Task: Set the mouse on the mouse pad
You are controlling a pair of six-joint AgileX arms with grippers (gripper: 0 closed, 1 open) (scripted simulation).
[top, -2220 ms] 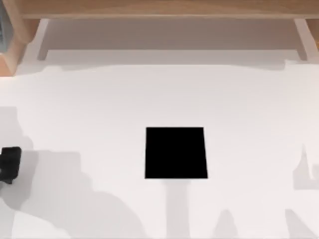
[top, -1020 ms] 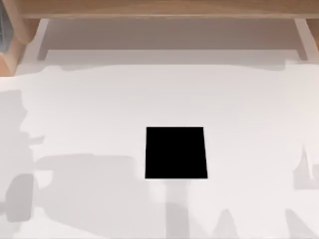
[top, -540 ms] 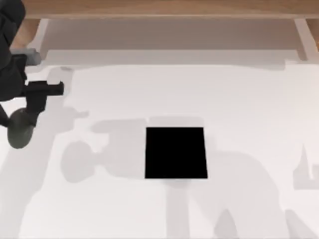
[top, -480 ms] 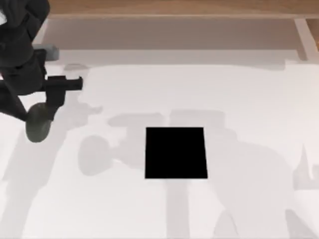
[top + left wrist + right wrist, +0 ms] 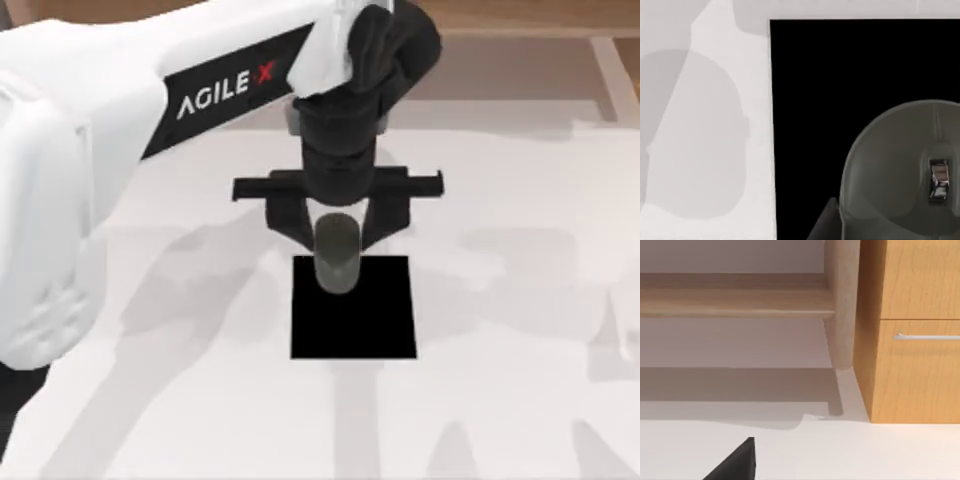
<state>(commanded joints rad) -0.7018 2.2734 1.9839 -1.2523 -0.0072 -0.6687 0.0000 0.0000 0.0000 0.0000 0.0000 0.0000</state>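
The jaws of the left gripper (image 5: 338, 228) are closed on the mouse (image 5: 336, 254), which is clamped between the two dark fingers and hangs lengthwise from them, its free end pointing toward the near edge of the bench (image 5: 500, 300). In the top view the mouse is seen across the far edge of the mouse pad (image 5: 353, 320), roughly midway along that edge. In the left wrist view the mouse (image 5: 900, 170) is seen from close by, with its scroll wheel visible, and the black of the mouse pad (image 5: 840, 75) lies behind it, one edge of the pad being set off against the white bench (image 5: 705, 125). Whether the mouse is touching the pad or is held just above it cannot be told. The pick-up and the carry are judged to be done, as the mouse is held and has been brought over the pad; the lowering, the opening of the jaws and the withdrawal are judged to be left. The right arm is parked off the right side of the bench, and its wrist view faces a wooden cabinet (image 5: 915, 330) with a drawer handle (image 5: 927, 336).
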